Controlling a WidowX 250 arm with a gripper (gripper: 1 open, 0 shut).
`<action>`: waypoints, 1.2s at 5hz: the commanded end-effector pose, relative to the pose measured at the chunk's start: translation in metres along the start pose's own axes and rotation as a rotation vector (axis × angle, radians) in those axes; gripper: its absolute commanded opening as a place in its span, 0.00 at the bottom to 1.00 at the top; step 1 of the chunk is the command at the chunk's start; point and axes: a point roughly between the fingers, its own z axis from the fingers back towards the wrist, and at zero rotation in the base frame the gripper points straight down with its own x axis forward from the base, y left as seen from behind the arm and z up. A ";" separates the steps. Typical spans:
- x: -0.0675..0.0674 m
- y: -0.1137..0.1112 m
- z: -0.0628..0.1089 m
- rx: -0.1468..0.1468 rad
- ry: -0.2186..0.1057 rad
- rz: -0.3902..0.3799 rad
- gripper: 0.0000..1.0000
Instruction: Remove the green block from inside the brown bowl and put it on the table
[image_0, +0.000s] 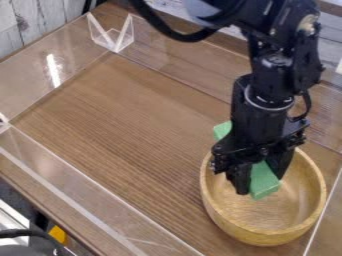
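Note:
The green block (266, 181) stands tilted between the black fingers of my gripper (254, 172), which is shut on it. Its lower end is inside the brown bowl (218, 210), just above the bowl's floor. A small green corner shows higher up, to the left of the wrist. The light wooden bowl sits at the right front of the table (120, 120). The black arm comes down from the top right and hides the bowl's far rim.
Clear acrylic walls (54, 70) edge the tabletop at the left and front. A small clear triangular stand (110, 36) sits at the back left. Bare wood-grain tabletop stretches to the left of the bowl.

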 end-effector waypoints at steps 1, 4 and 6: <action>-0.004 -0.014 0.012 -0.042 -0.020 0.041 0.00; -0.014 -0.022 -0.003 -0.045 -0.030 0.066 0.00; -0.017 -0.021 0.001 -0.050 -0.023 0.106 0.00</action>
